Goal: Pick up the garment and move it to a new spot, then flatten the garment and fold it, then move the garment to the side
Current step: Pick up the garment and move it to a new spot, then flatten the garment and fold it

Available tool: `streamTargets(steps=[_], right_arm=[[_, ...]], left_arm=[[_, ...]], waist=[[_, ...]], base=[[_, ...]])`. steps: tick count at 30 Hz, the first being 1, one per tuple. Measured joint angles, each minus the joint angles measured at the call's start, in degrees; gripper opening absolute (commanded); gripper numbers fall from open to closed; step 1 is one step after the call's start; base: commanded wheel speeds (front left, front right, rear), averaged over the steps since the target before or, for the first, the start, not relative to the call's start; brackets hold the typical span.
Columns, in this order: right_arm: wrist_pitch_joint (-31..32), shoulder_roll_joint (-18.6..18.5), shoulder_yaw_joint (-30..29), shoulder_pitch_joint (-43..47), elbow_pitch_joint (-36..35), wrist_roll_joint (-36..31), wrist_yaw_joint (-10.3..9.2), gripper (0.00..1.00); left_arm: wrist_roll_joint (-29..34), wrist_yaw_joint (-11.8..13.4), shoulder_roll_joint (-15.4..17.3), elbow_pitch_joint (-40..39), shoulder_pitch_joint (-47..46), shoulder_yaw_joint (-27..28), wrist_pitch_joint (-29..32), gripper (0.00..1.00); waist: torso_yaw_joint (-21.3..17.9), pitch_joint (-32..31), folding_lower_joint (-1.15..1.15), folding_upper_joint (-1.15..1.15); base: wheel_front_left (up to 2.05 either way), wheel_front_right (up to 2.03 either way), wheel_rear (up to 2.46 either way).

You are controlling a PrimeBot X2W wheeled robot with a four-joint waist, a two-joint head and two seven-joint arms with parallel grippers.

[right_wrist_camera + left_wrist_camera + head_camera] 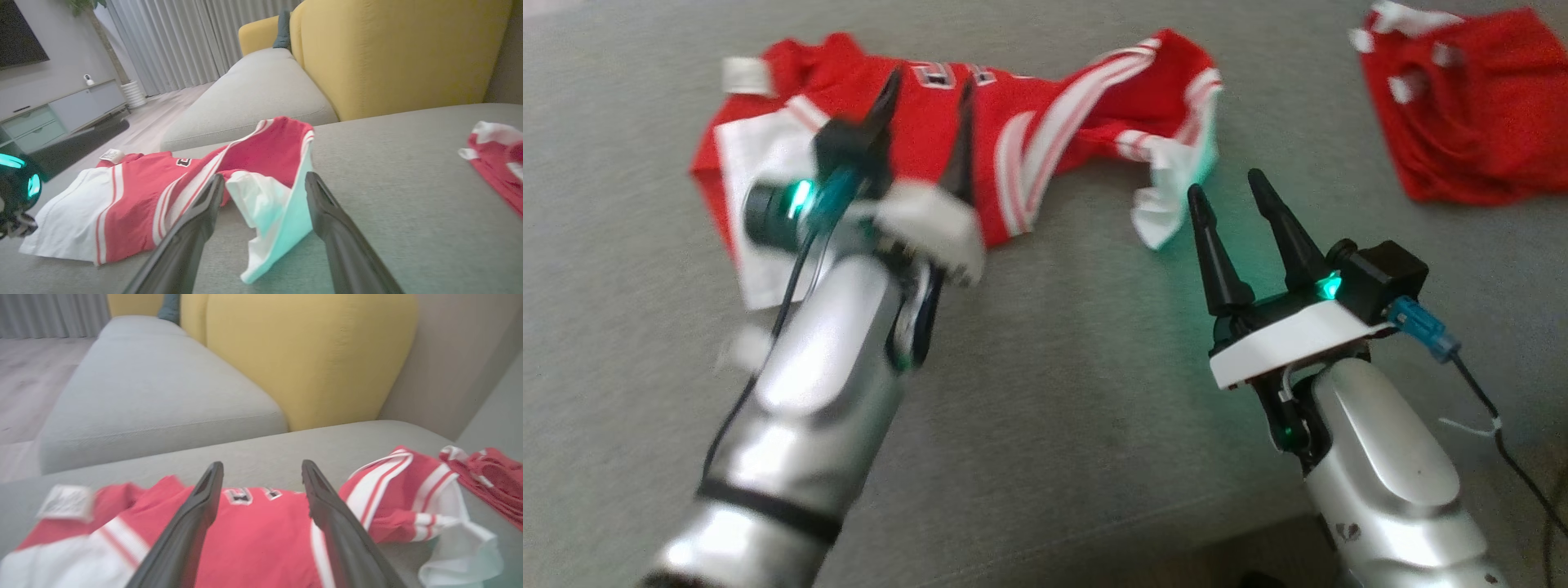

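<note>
Garment (pixel 1078 122) sprawls on the grey cushion (pixel 1045 392), long axis left to right; left fingers (pixel 886 102), wide and empty, hover over its left half, right fingers (pixel 1209 245), equally wide, near its white end.

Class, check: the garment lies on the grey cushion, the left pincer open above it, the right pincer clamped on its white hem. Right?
No: the right pincer is open too, beside the white hem of the garment, as the head view shows. The rest holds.

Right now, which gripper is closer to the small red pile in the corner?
Right. The right gripper is left of the red pile; the left gripper is over the striped garment, farther left.
</note>
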Motion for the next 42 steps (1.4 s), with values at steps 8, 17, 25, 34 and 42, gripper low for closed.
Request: streamTargets(steps=[8,17,25,34,42], right_arm=[[0.0,0.0,0.6,0.3,1.9,-2.3,0.0,1.0],[0.0,0.0,0.8,1.8,3.9,-2.7,0.0,1.0],[0.0,0.0,1.6,3.8,5.7,-4.4,0.0,1.0],[0.0,-0.1,9.3,-1.0,12.9,-8.4,0.0,1.0],[0.0,-0.2,12.1,-10.5,23.6,-11.3,0.0,1.0]], left_arm=[[4.6,1.9,0.9,-9.1,16.8,11.2,0.0,1.0],[11.5,2.5,1.2,-19.4,31.3,19.7,0.0,1.0],[13.7,3.1,0.8,-23.8,40.0,21.6,0.0,1.0],[11.1,2.8,0.5,-23.8,39.9,17.6,0.0,1.0],[8.6,2.9,0.5,-23.4,40.1,15.5,0.0,1.0]], waist=[[7.8,-2.3,0.0,0.0],[13.6,-6.4,0.0,0.0],[16.5,-8.6,0.0,0.0],[24.5,-7.9,0.0,0.0],[34.1,-6.3,0.0,0.0]], base=[[0.0,0.0,0.0],[0.0,0.0,0.0],[0.0,0.0,0.0],[0.0,0.0,0.0],[0.0,0.0,0.0]])
